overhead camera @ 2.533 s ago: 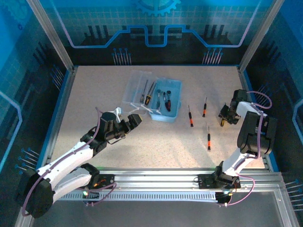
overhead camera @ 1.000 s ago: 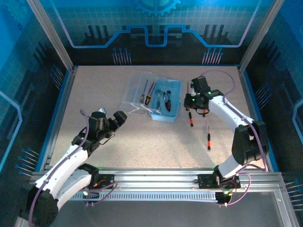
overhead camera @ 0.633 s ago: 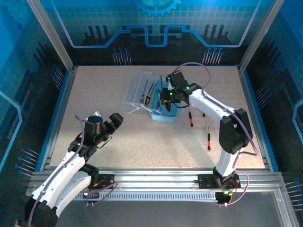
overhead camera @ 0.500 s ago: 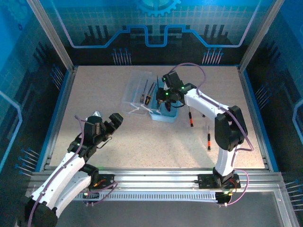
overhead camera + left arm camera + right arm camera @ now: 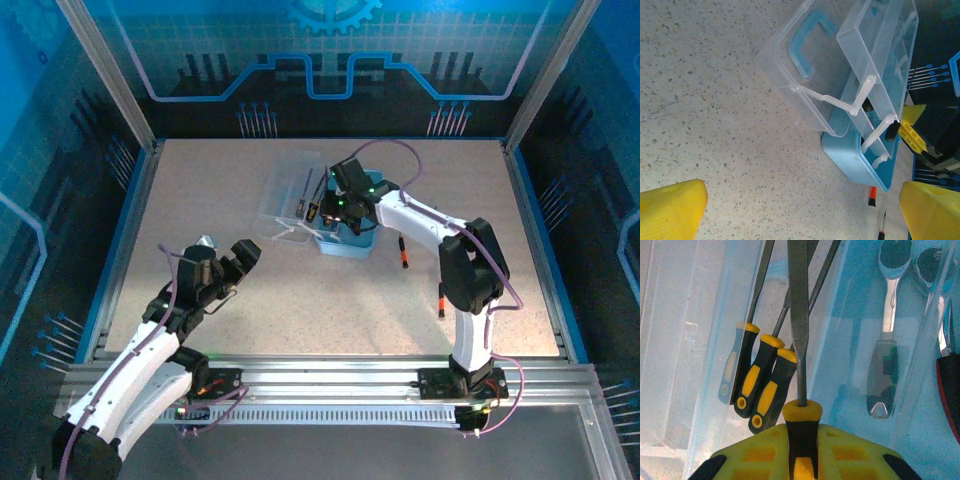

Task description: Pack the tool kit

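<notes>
Above the table, the overhead view showed the tool kit [image 5: 362, 236] lying open toward the far middle, its clear lid [image 5: 285, 190] folded out to the left. The right gripper [image 5: 336, 206] reached over the seam between lid and blue tray, while the left gripper [image 5: 228, 258] hung near the front left, well apart from the case. Three loose screwdrivers [image 5: 402, 252] [image 5: 441, 297] lay on the table to the right of the case, so packing looked partly done: those, the one in hand and the closing of the lid were left. In the left wrist view, the left gripper [image 5: 802, 200] stood spread wide with nothing between its yellow fingers [image 5: 675, 205], looking at the lid's blue handle [image 5: 807, 50] and the case's near corner [image 5: 850, 162]. In the right wrist view, the right gripper [image 5: 801, 440] was clamped on the handle of a yellow-and-black screwdriver [image 5: 799, 340], its shaft hanging over the clear tray beside three like screwdrivers [image 5: 765, 377] already stowed; a ratchet [image 5: 884, 365] lay in the blue part. Compared with 2.5 s earlier, the right arm had swung from the right edge across to the case, and the left arm had drawn back from the case's front corner.
</notes>
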Robot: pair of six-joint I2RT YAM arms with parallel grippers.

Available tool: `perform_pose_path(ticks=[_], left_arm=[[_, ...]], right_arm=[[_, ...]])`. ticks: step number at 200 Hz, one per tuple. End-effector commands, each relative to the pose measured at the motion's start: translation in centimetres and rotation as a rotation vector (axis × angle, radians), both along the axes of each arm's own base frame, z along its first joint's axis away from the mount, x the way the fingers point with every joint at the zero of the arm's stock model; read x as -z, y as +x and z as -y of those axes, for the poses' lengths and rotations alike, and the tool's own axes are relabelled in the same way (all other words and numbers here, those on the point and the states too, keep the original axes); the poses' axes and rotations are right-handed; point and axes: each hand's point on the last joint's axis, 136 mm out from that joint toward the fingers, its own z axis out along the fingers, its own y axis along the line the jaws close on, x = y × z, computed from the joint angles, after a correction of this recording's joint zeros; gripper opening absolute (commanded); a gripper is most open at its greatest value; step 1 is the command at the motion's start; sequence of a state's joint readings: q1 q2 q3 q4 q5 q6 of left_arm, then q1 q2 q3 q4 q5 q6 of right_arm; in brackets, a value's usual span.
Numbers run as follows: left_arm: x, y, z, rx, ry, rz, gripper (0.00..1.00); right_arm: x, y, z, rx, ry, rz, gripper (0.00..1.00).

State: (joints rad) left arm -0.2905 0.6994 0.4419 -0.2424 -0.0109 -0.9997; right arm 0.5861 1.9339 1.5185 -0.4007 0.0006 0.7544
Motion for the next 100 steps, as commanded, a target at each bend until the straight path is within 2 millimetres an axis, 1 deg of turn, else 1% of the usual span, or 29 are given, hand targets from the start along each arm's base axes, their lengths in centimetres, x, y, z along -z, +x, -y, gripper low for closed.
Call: perform_pose_path(ticks=[1,39,53,75,100], left_arm=[[0.4,-0.19,0.11,0.01,-0.013,-0.012,0.99],[0.31,-0.15,0.11,0.011,-0.011,-0.01,0.99],[0.44,-0.08,0.05,0.008,-0.008,-0.011,0.99],[0.47,-0.02,0.22,0.014,-0.012,-0.017,0.99],[0.59,0.06,0.19,0.013,-0.009,-0.02,0.99]], right_arm=[[-0.02,0.75,-0.44,0.031,-0.002,0.019,0.18],[0.59,0.74,-0.32,0.04,-0.003,0.011,0.2],[0.61,0.78,-0.33,0.043,-0.001,0.01,0.22],[0.57,0.86,-0.48,0.039,0.005,0.008,0.22],[0.59,0.82,-0.63,0.035,0.011,0.006,0.25]])
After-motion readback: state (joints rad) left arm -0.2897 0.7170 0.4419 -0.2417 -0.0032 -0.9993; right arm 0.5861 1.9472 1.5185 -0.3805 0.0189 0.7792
